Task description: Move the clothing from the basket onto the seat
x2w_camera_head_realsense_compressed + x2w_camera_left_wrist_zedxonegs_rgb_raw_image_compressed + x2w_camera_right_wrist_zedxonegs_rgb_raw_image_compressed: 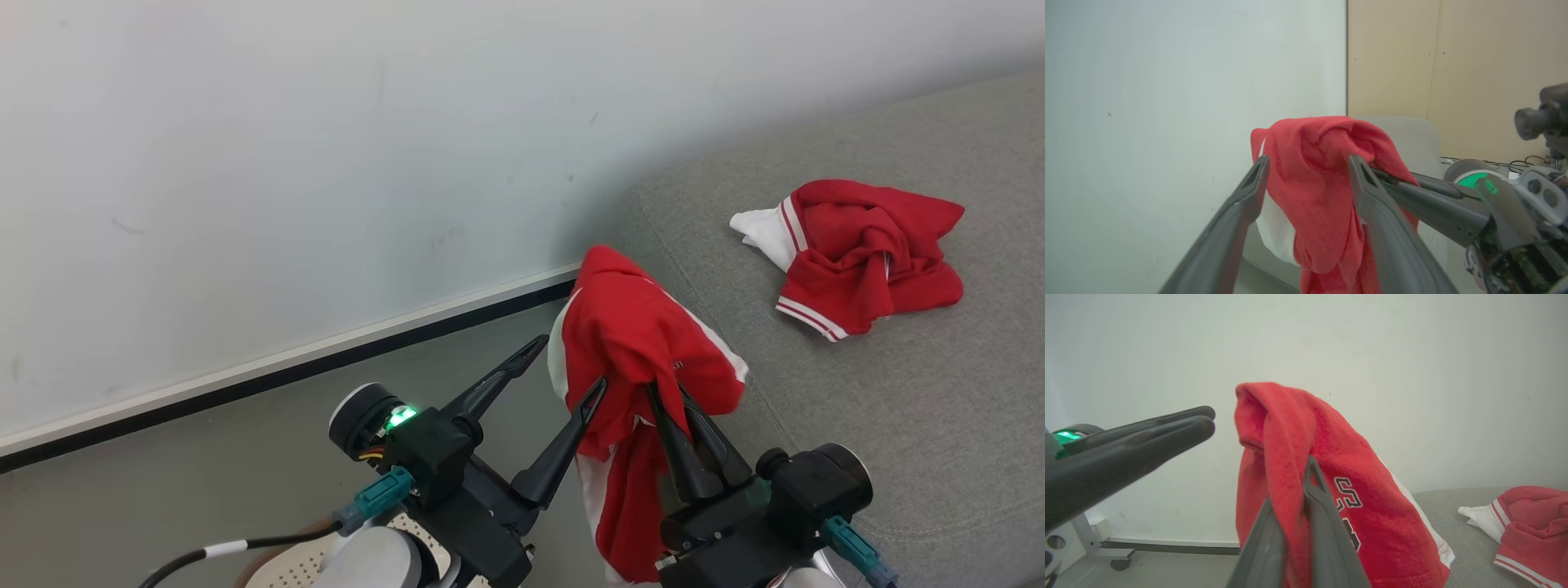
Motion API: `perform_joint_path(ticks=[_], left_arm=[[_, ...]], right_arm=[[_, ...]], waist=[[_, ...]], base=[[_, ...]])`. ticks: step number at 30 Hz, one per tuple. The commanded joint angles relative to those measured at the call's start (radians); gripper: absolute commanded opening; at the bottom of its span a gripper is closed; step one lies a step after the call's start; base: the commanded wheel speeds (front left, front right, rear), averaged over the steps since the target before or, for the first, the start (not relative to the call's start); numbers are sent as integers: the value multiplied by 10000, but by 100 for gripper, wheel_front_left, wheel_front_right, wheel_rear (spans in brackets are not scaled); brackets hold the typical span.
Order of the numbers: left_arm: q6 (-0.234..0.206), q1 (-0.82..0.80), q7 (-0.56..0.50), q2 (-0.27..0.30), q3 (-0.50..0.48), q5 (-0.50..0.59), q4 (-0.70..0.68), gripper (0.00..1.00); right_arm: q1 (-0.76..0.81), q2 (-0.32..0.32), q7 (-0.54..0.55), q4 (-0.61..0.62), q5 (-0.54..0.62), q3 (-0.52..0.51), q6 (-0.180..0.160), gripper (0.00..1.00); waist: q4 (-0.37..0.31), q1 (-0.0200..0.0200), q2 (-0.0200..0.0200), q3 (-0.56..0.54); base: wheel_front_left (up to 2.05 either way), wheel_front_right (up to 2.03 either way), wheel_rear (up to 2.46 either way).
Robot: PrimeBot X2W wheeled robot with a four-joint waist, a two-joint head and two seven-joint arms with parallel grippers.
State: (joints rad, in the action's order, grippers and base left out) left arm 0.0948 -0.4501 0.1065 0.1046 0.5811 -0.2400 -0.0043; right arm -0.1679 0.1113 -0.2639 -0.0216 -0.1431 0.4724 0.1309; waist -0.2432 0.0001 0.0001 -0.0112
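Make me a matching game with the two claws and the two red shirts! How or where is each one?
1. left claw
2. right claw
3. hanging red shirt
4. crumpled red shirt

A. lying on the grey seat
B. wide open
C. dangling from a claw
D. squeezed shut on cloth

Pairs: 1-B, 2-D, 3-C, 4-A

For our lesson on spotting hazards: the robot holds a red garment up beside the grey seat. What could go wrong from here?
1. The right gripper pinches only a small fold of the red garment; it might slip free.
2. The garment hangs at the seat's rounded edge, its lower part over the floor; released here, it could slide off.
3. The open left gripper has cloth between its fingers and might snag it when pulling away.
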Motion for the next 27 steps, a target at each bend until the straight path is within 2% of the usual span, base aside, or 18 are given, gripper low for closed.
perform_joint_path(ticks=[1, 14, 27], left_arm=[[-51, 109, 35, 67, -21, 70, -65, 100], [-159, 61, -52, 174, 42, 53, -253, 100], [-111, -317, -67, 259, 288, 62, -403, 100]], right_arm=[[165, -62, -6, 41, 58, -18, -3, 0], [297, 13, -6, 309, 203, -442, -3, 0], [228, -21, -6, 810, 300, -768, -3, 0]], waist=[[-4, -1, -1, 5], [-169, -1, -1, 153], [-1486, -1, -1, 718]], base=[[0, 0, 0], [0, 0, 0], [0, 0, 0]])
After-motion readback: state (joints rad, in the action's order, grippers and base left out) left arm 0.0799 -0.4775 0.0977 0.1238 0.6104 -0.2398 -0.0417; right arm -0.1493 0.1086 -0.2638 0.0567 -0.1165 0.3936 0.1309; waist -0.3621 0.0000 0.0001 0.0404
